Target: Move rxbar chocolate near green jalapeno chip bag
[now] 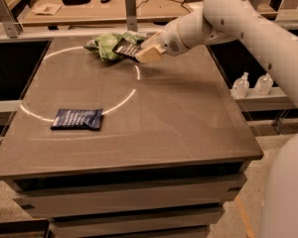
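Note:
The green jalapeno chip bag (108, 44) lies crumpled at the far middle of the brown table (179, 118). My gripper (139, 54) reaches in from the right on the white arm and is shut on the rxbar chocolate (126, 48), a dark bar with white lettering. The bar is held just above the table, right against the right side of the green bag and partly overlapping it in this view.
A dark blue flat wrapper (77, 119) lies at the table's left front. A bright ring of light (124, 100) curves across the table. Two small clear bottles (252, 85) stand on a ledge to the right. A cluttered bench (89, 4) runs behind.

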